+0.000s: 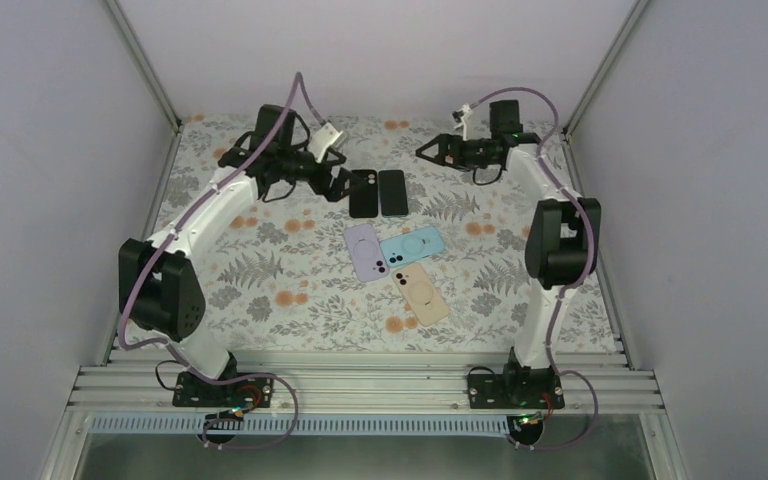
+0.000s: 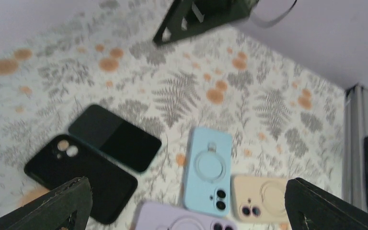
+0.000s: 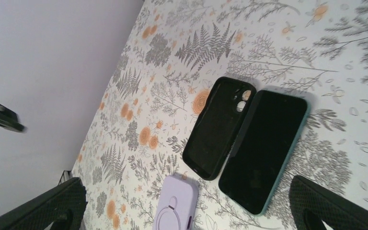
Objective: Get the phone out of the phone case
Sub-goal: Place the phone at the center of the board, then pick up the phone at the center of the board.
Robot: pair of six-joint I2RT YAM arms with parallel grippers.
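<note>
While both arms move at the far end of the floral-print table (image 1: 290,300), I read the job as done bar the retreat. L arm (image 1: 200,215) and R arm (image 1: 560,240) reach in from opp. sides. The left gripper (image 1: 338,183) hovers high above the table on one side of the black case (image 3: 219,127), and the right gripper (image 1: 428,152) hangs off to the other side, near but apart. Both pairs of fingers are spread wide w/ nothing between them: L fingers (image 2: 62,206) and R fingers (image 3: 52,206) frame only tabletop and handsets in the wrist views. The phone (image 3: 263,151), dark screen up w/ a teal edge showing, lies flat on the cloth outside the case, long side against it. The case lies hollow side up, camera cut-outs open. Nearer the bases sit a lilac case (image 1: 365,250), a blue case (image 1: 413,246) and a beige case (image 1: 422,292), each w/ a ring on its back and lenses showing, so prob. occupied. Risks as I see them: the L gripper is too high for a pull-back to clip the case, but since case and phone touch, one shoved means both shift. A low sweep toward the bases could also scatter the three below. Text and brands: none legible, no logo I can make out, and the screen is blank.
</note>
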